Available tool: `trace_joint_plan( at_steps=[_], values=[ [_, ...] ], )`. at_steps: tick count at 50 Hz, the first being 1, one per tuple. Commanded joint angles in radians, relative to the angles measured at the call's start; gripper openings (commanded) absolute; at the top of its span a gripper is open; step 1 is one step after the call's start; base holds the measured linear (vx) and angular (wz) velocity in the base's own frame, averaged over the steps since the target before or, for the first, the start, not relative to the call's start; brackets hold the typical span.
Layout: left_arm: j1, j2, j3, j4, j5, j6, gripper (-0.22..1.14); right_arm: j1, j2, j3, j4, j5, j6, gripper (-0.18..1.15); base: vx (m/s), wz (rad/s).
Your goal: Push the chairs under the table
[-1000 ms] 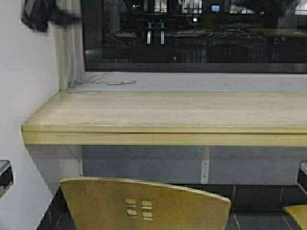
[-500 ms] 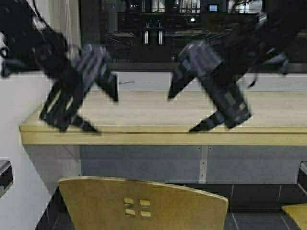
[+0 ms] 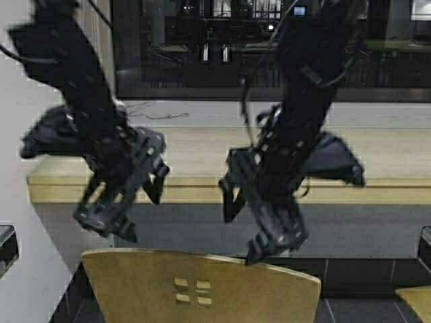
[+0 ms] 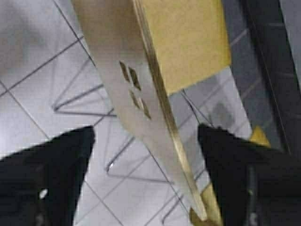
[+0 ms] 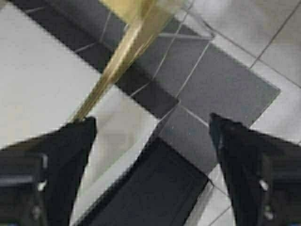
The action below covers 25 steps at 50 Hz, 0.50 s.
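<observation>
The plywood chair sits at lower centre, its back's top edge running left-right, below both tools. Left tool and right tool hang fingers apart; the tabletop lies beyond.

The table ran across the room ahead of the robot, from the wall at nine o'clock off toward three o'clock, with the window behind it at twelve. A chair stood before the table at six o'clock, its back toward the robot, its seat not under the top. A second chair sat at about four o'clock, only its corner showing. Above the first chair's back hung both grippers, jaws spread: the left gripper at ten o'clock from the back's middle, the right gripper at one o'clock, its lower fingertip just over the top edge.
</observation>
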Motion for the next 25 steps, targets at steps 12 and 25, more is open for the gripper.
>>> trace_joint_plan(
  at_steps=[12, 25],
  values=[
    [0.127, 0.227, -0.189, 0.040, 0.003, -0.003, 0.98, -0.097, 0.156, -0.160, -0.014, -0.005, 0.012, 1.03, 0.00, 0.00],
    [0.176, 0.359, -0.334, 0.060, 0.060, -0.003, 0.98, -0.126, 0.264, -0.247, -0.012, 0.011, 0.020, 1.03, 0.00, 0.00]
  ],
)
